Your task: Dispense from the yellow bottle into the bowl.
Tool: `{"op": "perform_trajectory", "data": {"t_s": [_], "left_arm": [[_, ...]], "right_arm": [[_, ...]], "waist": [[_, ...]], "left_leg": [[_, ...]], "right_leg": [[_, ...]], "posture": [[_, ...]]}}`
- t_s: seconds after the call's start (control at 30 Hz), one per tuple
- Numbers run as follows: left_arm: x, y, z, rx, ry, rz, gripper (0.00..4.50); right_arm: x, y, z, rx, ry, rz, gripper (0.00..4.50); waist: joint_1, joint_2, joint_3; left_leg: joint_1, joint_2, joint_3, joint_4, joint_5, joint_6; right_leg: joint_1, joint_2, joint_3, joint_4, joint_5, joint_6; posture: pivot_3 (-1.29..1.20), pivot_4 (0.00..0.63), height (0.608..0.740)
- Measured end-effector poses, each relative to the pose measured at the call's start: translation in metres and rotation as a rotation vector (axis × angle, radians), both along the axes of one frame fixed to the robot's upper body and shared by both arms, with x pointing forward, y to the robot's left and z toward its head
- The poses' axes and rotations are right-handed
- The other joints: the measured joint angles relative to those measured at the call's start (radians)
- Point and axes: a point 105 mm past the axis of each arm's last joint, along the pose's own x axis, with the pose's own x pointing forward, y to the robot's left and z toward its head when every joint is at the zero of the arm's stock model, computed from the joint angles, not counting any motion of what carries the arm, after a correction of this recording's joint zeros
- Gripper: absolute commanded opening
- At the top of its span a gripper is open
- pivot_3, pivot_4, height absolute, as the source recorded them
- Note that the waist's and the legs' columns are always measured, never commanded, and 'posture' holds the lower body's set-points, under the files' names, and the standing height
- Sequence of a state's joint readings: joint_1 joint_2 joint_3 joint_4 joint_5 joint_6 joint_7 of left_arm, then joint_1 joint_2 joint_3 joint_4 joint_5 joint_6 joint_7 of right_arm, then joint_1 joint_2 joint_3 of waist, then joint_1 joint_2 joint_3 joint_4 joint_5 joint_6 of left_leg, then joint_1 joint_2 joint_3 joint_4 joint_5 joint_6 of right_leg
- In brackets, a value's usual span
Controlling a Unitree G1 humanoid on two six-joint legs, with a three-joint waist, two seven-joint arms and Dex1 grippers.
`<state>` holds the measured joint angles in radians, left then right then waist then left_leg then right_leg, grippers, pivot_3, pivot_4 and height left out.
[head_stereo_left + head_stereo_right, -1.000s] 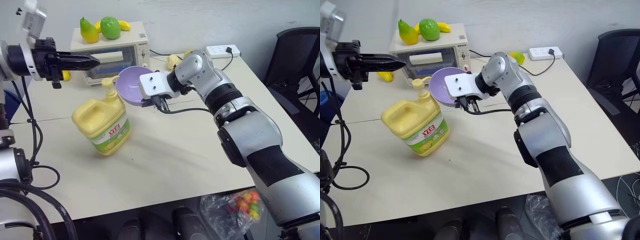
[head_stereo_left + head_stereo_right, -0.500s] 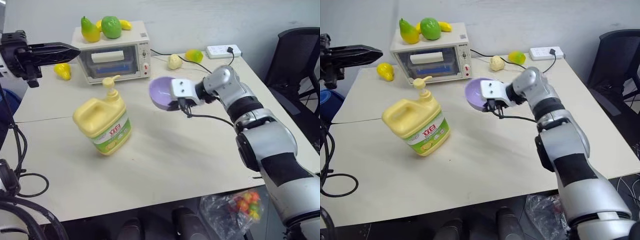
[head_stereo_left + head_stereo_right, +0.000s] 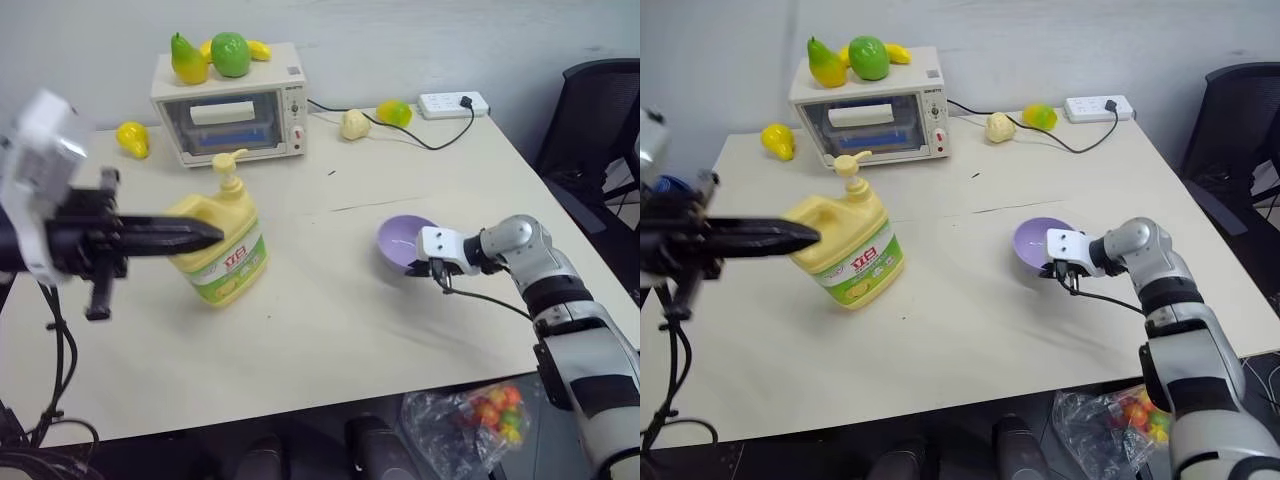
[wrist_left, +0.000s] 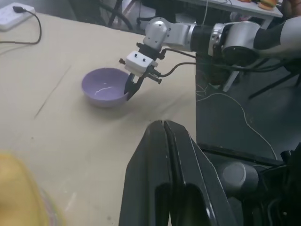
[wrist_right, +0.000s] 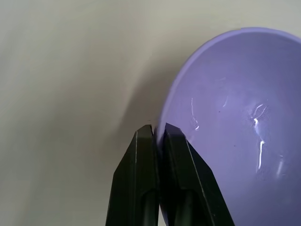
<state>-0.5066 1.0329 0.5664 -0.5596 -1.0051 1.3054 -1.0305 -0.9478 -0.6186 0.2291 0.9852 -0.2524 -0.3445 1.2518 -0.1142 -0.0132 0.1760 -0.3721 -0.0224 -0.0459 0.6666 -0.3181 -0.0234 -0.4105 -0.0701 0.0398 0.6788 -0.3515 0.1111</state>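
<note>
Bottle (image 3: 218, 252) stands upright, pump spout (image 3: 231, 160) aimed toward bowl (image 3: 404, 243).

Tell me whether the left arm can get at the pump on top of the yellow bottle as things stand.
Probably yes. The left gripper, shut and empty, hangs beside the yellow bottle, and nothing stands over the pump. The right gripper is well off to the side, shut on the bowl rim.

yellow bottle (image 3: 222, 252) partly hidden (left pincer (image 3: 205, 233) blurred)
</note>
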Motion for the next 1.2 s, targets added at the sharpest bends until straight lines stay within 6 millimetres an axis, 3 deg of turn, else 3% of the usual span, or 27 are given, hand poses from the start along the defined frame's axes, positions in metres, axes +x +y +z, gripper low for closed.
{"op": "perform_trajectory", "data": {"t_s": [0.13, 0.27, 0.6, 0.73, 0.83, 0.9, 0.97, 1.07, 1.2], "left_arm": [[-0.005, -0.005, -0.025, 0.059, 0.022, 0.017, 0.03], [-0.003, -0.007, -0.029, 0.067, -0.007, 0.030, 0.00], [0.006, -0.010, -0.027, 0.045, -0.052, 0.057, 0.00], [0.012, -0.002, -0.028, 0.019, -0.044, 0.105, 0.00], [0.012, 0.010, -0.026, 0.000, -0.057, 0.160, 0.00], [0.010, 0.023, -0.020, -0.033, -0.071, 0.215, 0.00], [0.005, 0.034, -0.017, -0.055, -0.074, 0.259, 0.00], [-0.008, 0.057, -0.019, -0.063, -0.050, 0.357, 0.00], [-0.026, 0.078, -0.021, -0.071, -0.022, 0.445, 0.00]], "right_arm": [[-0.002, -0.011, 0.000, 0.014, -0.019, -0.052, 0.00], [-0.008, -0.014, -0.007, 0.030, 0.000, -0.063, 1.05], [-0.005, -0.006, 0.009, 0.142, -0.027, -0.127, 4.47], [-0.014, -0.015, 0.025, 0.235, -0.008, -0.172, 4.47], [-0.030, -0.033, 0.059, 0.363, 0.008, -0.217, 4.47], [-0.051, -0.047, 0.090, 0.467, 0.049, -0.220, 4.47], [-0.068, -0.060, 0.107, 0.521, 0.089, -0.226, 4.47], [-0.092, -0.089, 0.116, 0.577, 0.169, -0.292, 4.47], [-0.101, -0.110, 0.117, 0.627, 0.210, -0.360, 4.47]], "waist": [[0.016, 0.000, 0.000], [0.034, 0.000, 0.000], [0.039, 0.000, 0.000], [0.049, 0.001, 0.001], [0.063, 0.003, 0.002], [0.073, 0.004, 0.003], [0.080, 0.004, 0.003], [0.085, 0.004, 0.003], [0.083, 0.004, 0.003]], "left_leg": [[0.001, 0.000, 0.000, 0.000, 0.000, 0.000], [0.001, 0.000, 0.000, -0.001, 0.000, 0.000], [0.001, 0.001, 0.000, -0.002, 0.000, 0.000], [0.000, 0.001, 0.000, -0.002, 0.000, 0.001], [0.000, 0.001, 0.000, -0.002, -0.001, 0.002], [0.000, 0.001, -0.001, -0.003, -0.001, 0.003], [0.000, 0.002, -0.001, -0.005, -0.002, 0.004], [0.000, 0.002, 0.000, -0.005, -0.004, 0.006], [0.002, 0.002, 0.002, -0.005, -0.007, 0.012]], "right_leg": [[0.001, 0.001, 0.000, -0.001, 0.000, 0.000], [0.002, 0.001, 0.000, -0.005, 0.001, -0.002], [0.002, 0.001, 0.000, -0.007, 0.002, -0.002], [0.002, 0.000, 0.000, -0.007, 0.002, -0.002], [0.002, 0.000, -0.001, -0.008, 0.002, -0.002], [0.002, 0.000, -0.001, -0.011, 0.002, -0.002], [0.003, 0.000, -0.002, -0.015, 0.002, -0.003], [0.005, -0.001, -0.002, -0.018, 0.002, -0.003], [0.007, -0.003, -0.002, -0.021, 0.003, -0.004]], "posture": [[0.00, 0.150, 0.740], [0.00, 0.150, 0.740], [0.00, 0.150, 0.740], [0.00, 0.150, 0.740], [0.00, 0.150, 0.740], [0.00, 0.150, 0.740], [0.00, 0.150, 0.740], [0.00, 0.150, 0.740], [0.00, 0.150, 0.740]]}}
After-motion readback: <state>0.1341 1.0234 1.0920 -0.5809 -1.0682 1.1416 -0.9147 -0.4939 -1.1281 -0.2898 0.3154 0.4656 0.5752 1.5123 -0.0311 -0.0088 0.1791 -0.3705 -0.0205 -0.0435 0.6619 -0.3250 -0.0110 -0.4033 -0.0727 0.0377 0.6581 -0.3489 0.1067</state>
